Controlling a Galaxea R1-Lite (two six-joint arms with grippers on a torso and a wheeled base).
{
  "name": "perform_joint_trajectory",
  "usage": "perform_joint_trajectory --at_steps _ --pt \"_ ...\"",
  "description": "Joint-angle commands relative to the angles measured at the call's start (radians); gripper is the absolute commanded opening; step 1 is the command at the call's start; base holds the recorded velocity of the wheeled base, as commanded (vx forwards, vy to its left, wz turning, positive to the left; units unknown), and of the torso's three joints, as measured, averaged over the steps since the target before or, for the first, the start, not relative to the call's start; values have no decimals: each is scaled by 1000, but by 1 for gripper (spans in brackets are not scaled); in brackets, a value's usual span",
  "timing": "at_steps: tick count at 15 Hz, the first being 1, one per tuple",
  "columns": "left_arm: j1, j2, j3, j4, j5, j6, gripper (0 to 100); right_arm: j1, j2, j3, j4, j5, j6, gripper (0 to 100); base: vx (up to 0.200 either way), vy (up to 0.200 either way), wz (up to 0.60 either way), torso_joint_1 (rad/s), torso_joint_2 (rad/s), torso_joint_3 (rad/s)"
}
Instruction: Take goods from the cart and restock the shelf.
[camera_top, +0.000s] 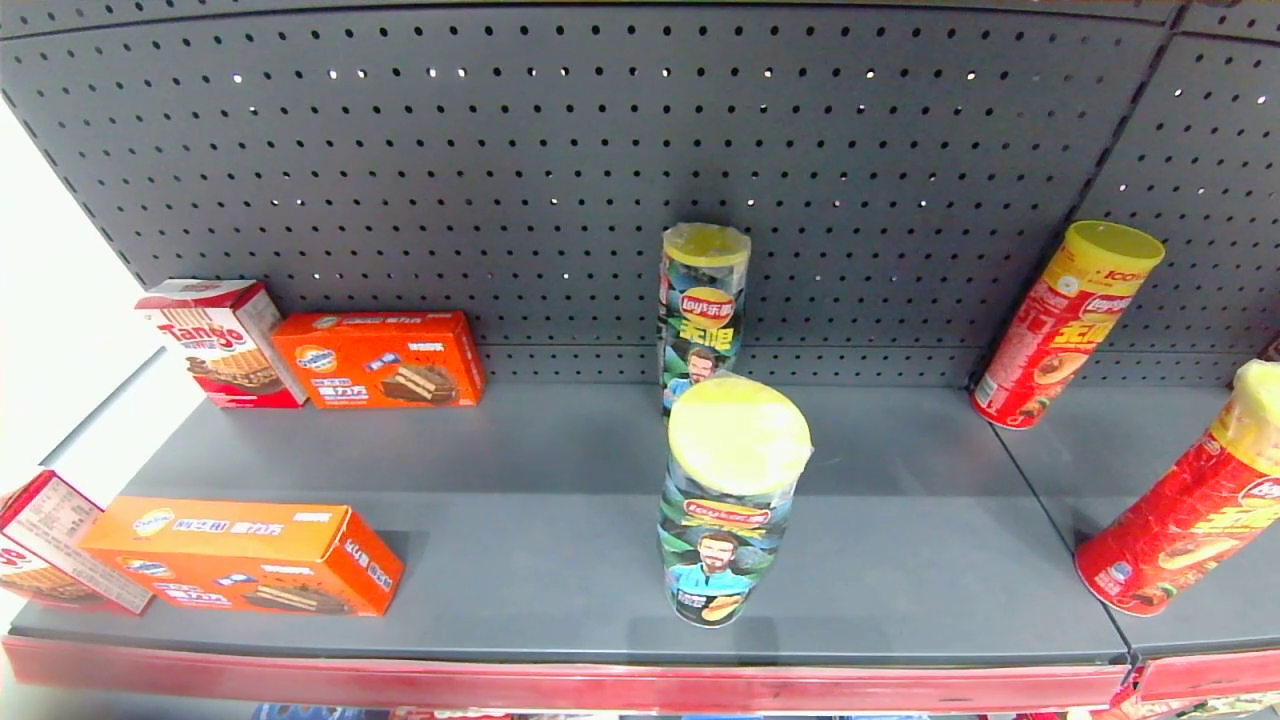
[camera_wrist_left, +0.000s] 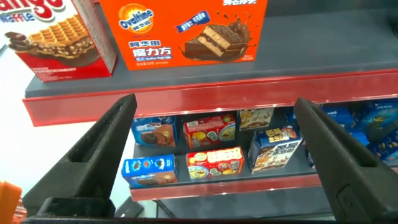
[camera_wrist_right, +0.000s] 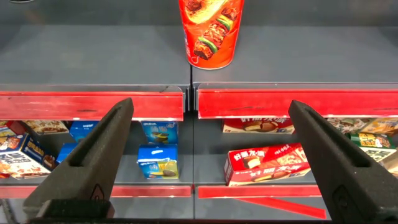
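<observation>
Two green chip cans stand upright mid-shelf, one at the front (camera_top: 728, 500) and one at the back (camera_top: 703, 300). Two red chip cans (camera_top: 1065, 325) (camera_top: 1190, 520) stand further right. Two orange boxes (camera_top: 380, 358) (camera_top: 250, 555) and a wafer box (camera_top: 222, 342) lie on the left. My left gripper (camera_wrist_left: 214, 102) is open and holds nothing, just below the shelf's front edge, under an orange box (camera_wrist_left: 186, 31) and the wafer box (camera_wrist_left: 59, 37). My right gripper (camera_wrist_right: 211, 104) is open too, in front of the shelf edge below a red can (camera_wrist_right: 211, 31).
A red price rail (camera_top: 560, 685) runs along the grey shelf's (camera_top: 560, 520) front, backed by a pegboard wall (camera_top: 600, 150). A red-and-white box (camera_top: 45, 545) leans at the far left. The lower shelf holds several small boxes (camera_wrist_left: 205, 146) (camera_wrist_right: 267, 163). A wide gap separates the orange boxes and green cans.
</observation>
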Motion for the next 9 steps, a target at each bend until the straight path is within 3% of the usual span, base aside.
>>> perform_joint_trajectory --at_steps 1,3,5,7,9 --pt "0 1 1 1 2 1 100 1 1 0 0 0 -1 100 0 0 0 0 0 0" --pt "0 1 1 1 5 -13 100 1 1 0 0 0 -1 100 0 0 0 0 0 0" --pt "0 1 1 1 0 -5 100 1 1 0 0 0 -1 100 0 0 0 0 0 0" --pt "0 1 1 1 3 -7 100 1 1 0 0 0 1 100 -200 0 0 0 0 2" --pt "0 1 1 -1 8 -18 100 1 1 0 0 0 1 100 0 0 0 0 0 0"
